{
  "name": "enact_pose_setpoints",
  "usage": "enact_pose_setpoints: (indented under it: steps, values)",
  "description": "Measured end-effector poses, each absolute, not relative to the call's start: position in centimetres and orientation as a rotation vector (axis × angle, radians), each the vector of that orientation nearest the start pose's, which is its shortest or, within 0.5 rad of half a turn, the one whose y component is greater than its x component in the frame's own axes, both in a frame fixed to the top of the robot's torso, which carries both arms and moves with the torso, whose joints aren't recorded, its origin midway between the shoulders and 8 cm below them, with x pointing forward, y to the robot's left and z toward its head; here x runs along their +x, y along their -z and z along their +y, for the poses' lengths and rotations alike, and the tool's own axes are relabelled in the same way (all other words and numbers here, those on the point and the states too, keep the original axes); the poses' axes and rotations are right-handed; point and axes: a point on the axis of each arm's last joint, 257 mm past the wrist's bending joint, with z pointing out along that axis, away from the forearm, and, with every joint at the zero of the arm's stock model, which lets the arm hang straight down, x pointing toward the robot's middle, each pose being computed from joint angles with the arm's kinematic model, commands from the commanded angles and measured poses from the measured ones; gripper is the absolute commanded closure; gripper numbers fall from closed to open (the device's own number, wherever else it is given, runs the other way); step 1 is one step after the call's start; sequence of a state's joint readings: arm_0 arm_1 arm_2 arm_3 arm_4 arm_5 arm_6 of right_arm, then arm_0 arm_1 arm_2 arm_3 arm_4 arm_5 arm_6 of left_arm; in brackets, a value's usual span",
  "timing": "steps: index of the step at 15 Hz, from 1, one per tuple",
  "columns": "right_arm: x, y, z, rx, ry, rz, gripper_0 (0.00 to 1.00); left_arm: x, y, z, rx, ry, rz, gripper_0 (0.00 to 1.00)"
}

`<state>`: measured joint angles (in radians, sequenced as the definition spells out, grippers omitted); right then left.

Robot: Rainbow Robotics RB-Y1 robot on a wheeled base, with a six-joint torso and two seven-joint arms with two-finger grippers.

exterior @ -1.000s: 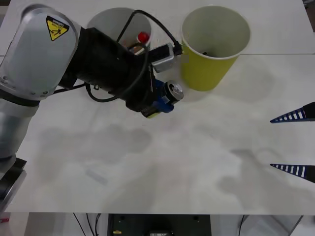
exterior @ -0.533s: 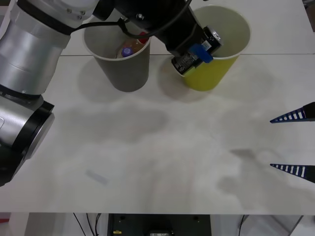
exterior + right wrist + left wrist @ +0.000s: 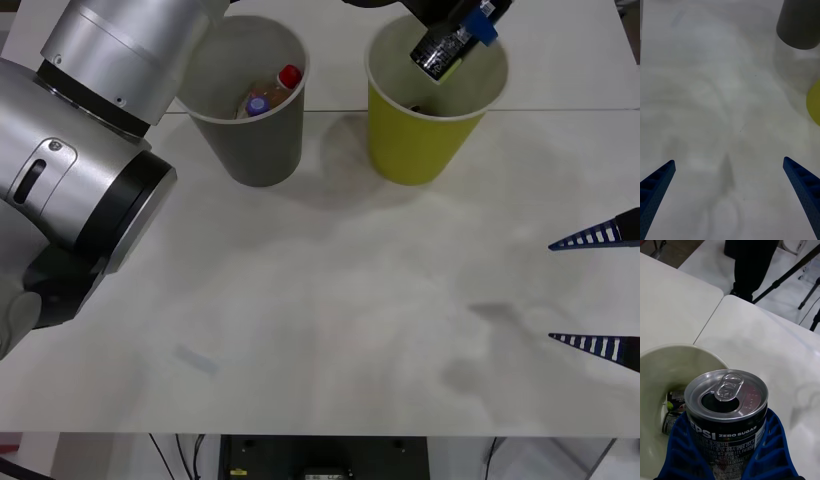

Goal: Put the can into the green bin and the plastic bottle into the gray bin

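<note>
Above the green bin [image 3: 425,140], left gripper [image 3: 462,30] clasps black can [image 3: 727,408].

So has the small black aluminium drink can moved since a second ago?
Yes. The small black aluminium can, clamped in the left gripper, went from beside the yellow-green bin to above its mouth.

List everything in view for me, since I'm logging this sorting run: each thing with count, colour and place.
can: one, black with silver top, opened, held above the green bin's mouth
green bin: one, yellow-green, far table, robot's right of the gray bin; other cans lie at its bottom
gray bin: one, gray, far table
plastic bottle: two, one red cap and one purple cap, inside the gray bin
table: one, white
left claw: one, blue, shut on the can
right claw: one, blue, open, at the table's right edge
</note>
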<state>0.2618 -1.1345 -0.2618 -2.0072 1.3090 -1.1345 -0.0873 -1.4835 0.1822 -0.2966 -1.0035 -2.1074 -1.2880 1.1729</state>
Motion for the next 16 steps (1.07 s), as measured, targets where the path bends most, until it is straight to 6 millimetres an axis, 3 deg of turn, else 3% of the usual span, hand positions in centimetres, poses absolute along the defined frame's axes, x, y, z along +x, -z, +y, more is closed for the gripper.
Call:
enact_pose_setpoints:
  steps: [5, 11, 12, 13, 14, 16]
  values:
    - [34.1, 16.7, -28.6, -1.634, -0.209, 1.596, 0.00, 57.5, -4.7, -17.3, 1.161, 0.411, 1.786, 1.00]
    - [34.1, 16.7, -28.6, -1.634, -0.209, 1.596, 0.00, 59.7, -4.1, -16.8, 1.083, 0.398, 1.783, 0.96]
    - [34.1, 16.7, -28.6, -1.634, -0.209, 1.596, 0.00, 59.8, -4.1, -16.8, 1.083, 0.398, 1.784, 0.82]
    - [34.1, 16.7, -28.6, -1.634, -0.209, 1.596, 0.00, 59.8, -4.0, -16.8, 1.082, 0.398, 1.785, 0.38]
    - [34.1, 16.7, -28.6, -1.634, -0.209, 1.596, 0.00, 59.9, -4.0, -16.7, 1.080, 0.397, 1.788, 0.00]
    - [34.1, 16.7, -28.6, -1.634, -0.209, 1.596, 0.00, 59.9, -3.8, -16.6, 1.087, 0.394, 1.790, 0.00]
